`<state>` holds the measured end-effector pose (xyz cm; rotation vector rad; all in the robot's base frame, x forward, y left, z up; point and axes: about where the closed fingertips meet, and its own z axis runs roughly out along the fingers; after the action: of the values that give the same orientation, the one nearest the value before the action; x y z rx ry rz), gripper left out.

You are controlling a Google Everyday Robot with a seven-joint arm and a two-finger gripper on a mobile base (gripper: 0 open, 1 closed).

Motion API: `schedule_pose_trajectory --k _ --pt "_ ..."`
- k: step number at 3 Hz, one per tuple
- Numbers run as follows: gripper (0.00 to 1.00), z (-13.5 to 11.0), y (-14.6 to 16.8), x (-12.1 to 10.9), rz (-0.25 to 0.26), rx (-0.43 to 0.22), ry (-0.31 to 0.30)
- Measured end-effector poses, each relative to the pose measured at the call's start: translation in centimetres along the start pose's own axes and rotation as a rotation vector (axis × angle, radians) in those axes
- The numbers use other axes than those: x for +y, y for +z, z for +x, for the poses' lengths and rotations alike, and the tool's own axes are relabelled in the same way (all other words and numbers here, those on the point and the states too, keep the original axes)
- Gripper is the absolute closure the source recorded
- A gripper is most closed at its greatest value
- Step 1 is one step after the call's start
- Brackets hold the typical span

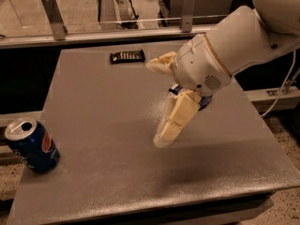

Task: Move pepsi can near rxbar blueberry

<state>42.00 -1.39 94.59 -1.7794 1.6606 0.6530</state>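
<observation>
The gripper hangs over the middle of the table, a little toward the right edge, at the end of a thick white arm that reaches in from the back right corner. Its two cream fingers are spread wide: one points down and forward toward the tabletop, the other points left and back. They grip nothing and nothing lies between them. The lower fingertip is well above the bare grey surface, and its shadow lies apart from it, toward the front edge. The can stands at the left edge near the front left corner, silver top up and logo facing front and right, well apart from the gripper. The rxbar is almost wholly hidden behind the gripper's body; only slivers of blue show on either side of it, right of the table's centre. A black bar lies flat near the back edge, left of the upper finger. The table is a plain grey slab. Behind its back edge runs a metal rail with two upright posts. A pale speckled floor shows at the right, where a white cable hangs beside the table.
</observation>
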Motion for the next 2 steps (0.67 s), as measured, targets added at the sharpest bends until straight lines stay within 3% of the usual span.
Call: schedule_pose_trajectory --k 1,2 --pt "0.00 0.0 0.0 0.0 0.000 0.000 0.000" --pt "0.00 -0.9 2.5 0.8 -0.018 -0.038 0.016"
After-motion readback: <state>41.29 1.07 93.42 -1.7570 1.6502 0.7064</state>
